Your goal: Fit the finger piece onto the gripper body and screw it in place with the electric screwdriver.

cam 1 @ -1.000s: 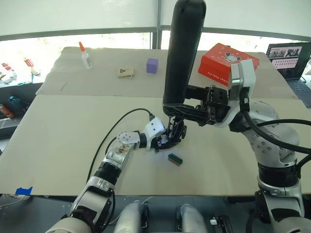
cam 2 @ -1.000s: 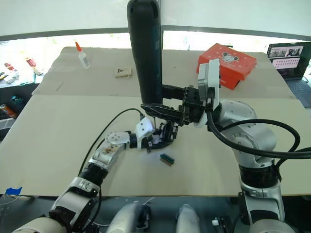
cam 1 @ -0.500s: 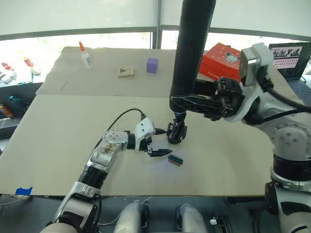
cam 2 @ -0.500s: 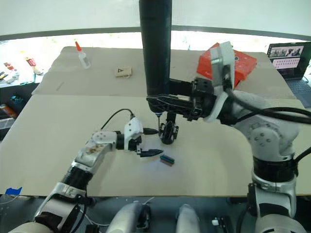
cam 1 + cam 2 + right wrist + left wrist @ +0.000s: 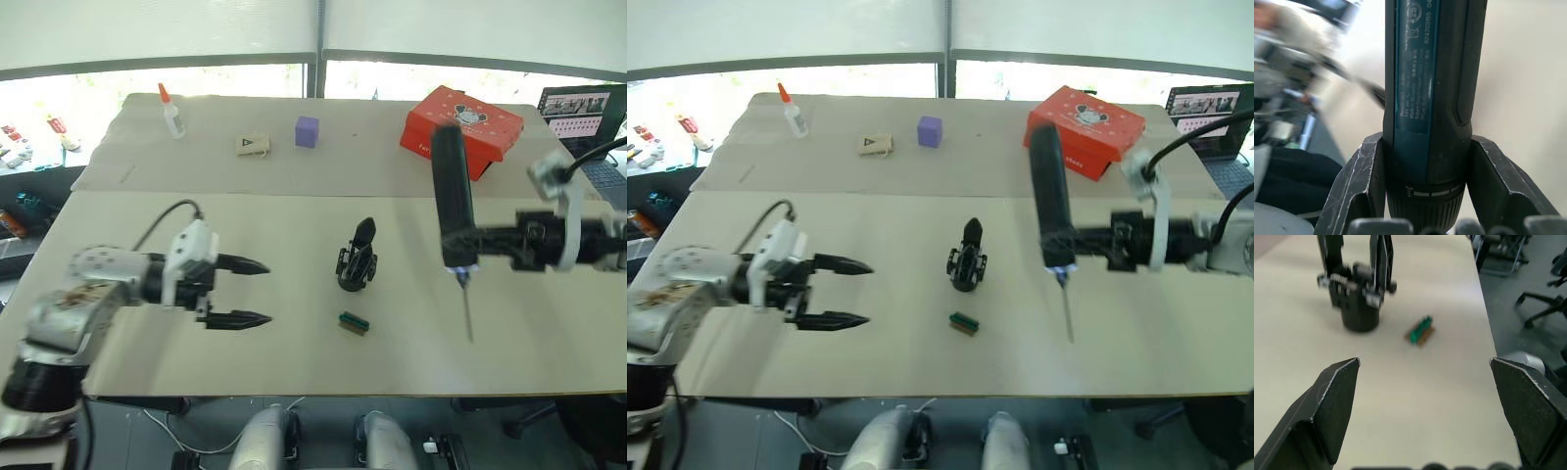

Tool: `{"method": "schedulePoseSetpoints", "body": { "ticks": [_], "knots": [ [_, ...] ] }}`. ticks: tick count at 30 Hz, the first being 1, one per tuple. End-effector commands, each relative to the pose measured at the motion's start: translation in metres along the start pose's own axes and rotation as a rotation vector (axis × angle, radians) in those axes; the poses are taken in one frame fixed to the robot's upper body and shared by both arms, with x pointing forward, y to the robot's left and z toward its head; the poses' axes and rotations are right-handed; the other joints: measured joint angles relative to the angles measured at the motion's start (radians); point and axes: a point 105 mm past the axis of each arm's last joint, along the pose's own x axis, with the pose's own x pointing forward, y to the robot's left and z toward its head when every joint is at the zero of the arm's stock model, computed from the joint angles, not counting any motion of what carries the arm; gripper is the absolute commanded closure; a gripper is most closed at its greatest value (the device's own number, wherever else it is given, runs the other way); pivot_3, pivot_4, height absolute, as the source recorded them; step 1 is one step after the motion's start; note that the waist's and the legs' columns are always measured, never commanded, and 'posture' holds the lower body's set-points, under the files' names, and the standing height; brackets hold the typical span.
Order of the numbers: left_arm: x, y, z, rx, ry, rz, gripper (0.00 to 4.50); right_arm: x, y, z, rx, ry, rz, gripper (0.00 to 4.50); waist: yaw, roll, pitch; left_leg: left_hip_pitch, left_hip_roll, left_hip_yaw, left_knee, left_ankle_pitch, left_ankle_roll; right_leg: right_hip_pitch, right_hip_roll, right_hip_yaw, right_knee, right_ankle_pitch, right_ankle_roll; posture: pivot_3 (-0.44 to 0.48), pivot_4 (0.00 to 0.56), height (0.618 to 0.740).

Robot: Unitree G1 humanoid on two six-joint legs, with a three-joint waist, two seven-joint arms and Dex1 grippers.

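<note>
Head views. Table (image 5: 294, 235): pale, matte, seamed across. Gripper body (image 5: 357, 258) stands upright at centre on its round base, a pointed finger up; the finger piece cannot be told apart from it. Green-topped block (image 5: 354, 322) lies just near of it. Left gripper (image 5: 250, 292): well left of the body, two pointed black fingers spread wide, empty. Screwdriver (image 5: 451, 211): thick black cylinder, upright, thin metal bit pointing down over the table, right of the body and apart from it, held by the right gripper (image 5: 480, 242). Far side: glue bottle (image 5: 172, 111), tan card (image 5: 253, 145), purple cube (image 5: 308, 131), red box (image 5: 460, 127).

Left wrist view. Body's open linkage frame and block (image 5: 1420, 331) seen closer; both fingers (image 5: 1334, 404) wide apart.

Right wrist view. Right gripper's fingers (image 5: 1364, 176) are clamped on the screwdriver's glossy labelled barrel (image 5: 1432, 98).

Change. A second ago both grippers met at the body, bit above it; since then both arms have drawn out sideways, leaving it freestanding.
</note>
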Motion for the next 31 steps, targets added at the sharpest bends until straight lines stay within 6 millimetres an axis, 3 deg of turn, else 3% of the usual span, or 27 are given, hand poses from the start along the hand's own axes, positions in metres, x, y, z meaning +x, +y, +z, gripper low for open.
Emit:
{"method": "schedulePoseSetpoints", "body": {
  "ticks": [1,3,7,9,11,13,14,16,20,23,31],
  "knots": [
    [-0.002,-0.010,0.012,0.050,-0.019,-0.021,0.00,0.000,-0.021,-0.002,0.079,0.038,-0.074,2.58,-0.003,0.002,0.001,0.000,0.000,0.000,0.000,0.000,0.000,0.000,0.000,0.000,0.000,0.000,0.000,0.000,0.150,0.740],
    [-0.002,-0.011,0.013,0.047,-0.021,-0.022,0.00,0.001,-0.033,-0.006,0.105,0.061,-0.108,2.58,-0.006,0.007,0.004,0.000,0.000,0.000,-0.001,0.000,-0.001,-0.002,0.000,0.001,0.002,0.000,0.000,0.000,0.150,0.740],
    [-0.005,-0.006,0.006,0.031,-0.004,0.036,0.00,0.006,-0.080,-0.025,0.104,0.167,-0.286,2.58,-0.011,0.009,0.006,0.000,0.000,0.002,-0.003,0.002,-0.003,-0.003,0.003,0.001,0.002,0.000,-0.001,0.000,0.150,0.740],
    [-0.007,-0.003,0.001,0.018,0.010,0.064,0.00,0.001,-0.085,-0.021,0.031,0.178,-0.290,1.55,-0.013,0.009,0.006,0.000,0.000,0.002,-0.004,0.002,-0.004,-0.002,0.004,0.001,0.001,-0.001,-0.001,0.000,0.150,0.740],
    [-0.011,-0.002,-0.003,-0.004,0.019,0.075,0.00,-0.009,-0.080,-0.013,-0.068,0.164,-0.232,0.86,-0.015,0.008,0.006,0.001,0.000,0.002,-0.003,0.003,-0.004,-0.001,0.004,0.001,0.001,-0.001,-0.001,0.000,0.150,0.740],
    [-0.017,-0.003,-0.009,-0.044,0.046,0.084,0.00,-0.026,-0.077,-0.014,-0.379,0.224,-0.173,0.15,-0.006,0.009,0.006,0.001,0.000,0.002,-0.003,0.002,-0.004,-0.001,0.004,0.001,0.001,-0.001,0.000,0.000,0.150,0.740],
    [-0.023,-0.005,-0.013,-0.079,0.067,0.081,0.00,-0.037,-0.075,-0.014,-0.508,0.227,-0.138,0.05,-0.003,0.009,0.006,0.001,0.000,0.002,-0.003,0.002,-0.004,-0.001,0.004,0.001,0.001,-0.001,0.000,0.000,0.150,0.740],
    [-0.029,-0.009,-0.015,-0.123,0.088,0.066,0.00,-0.050,-0.077,-0.012,-0.619,0.219,-0.139,0.05,-0.005,0.009,0.006,0.001,0.000,0.002,-0.003,0.002,-0.004,-0.003,0.004,0.002,0.001,-0.002,0.001,0.000,0.150,0.740],
    [-0.054,-0.013,-0.021,-0.139,0.164,0.082,0.00,-0.080,-0.066,0.012,-0.699,0.089,-0.172,0.05,-0.024,0.012,0.008,0.001,0.001,0.003,-0.003,0.003,-0.005,-0.002,0.004,0.002,0.001,-0.002,0.000,0.000,0.150,0.740],
    [-0.074,-0.003,-0.022,-0.080,0.223,0.122,0.00,-0.099,-0.064,0.019,-0.730,0.082,-0.236,0.05,-0.027,0.013,0.009,0.004,0.001,0.003,-0.004,0.004,-0.007,-0.002,0.004,0.002,0.003,-0.003,-0.002,0.000,0.150,0.740],
    [-0.062,0.016,-0.015,-0.035,0.153,0.143,0.00,-0.099,-0.080,0.008,-0.732,0.075,-0.281,0.05,-0.026,0.013,0.009,0.008,0.002,0.004,-0.007,0.004,-0.009,0.000,0.005,0.003,0.005,-0.005,-0.005,0.000,0.150,0.740]
  ]
}}
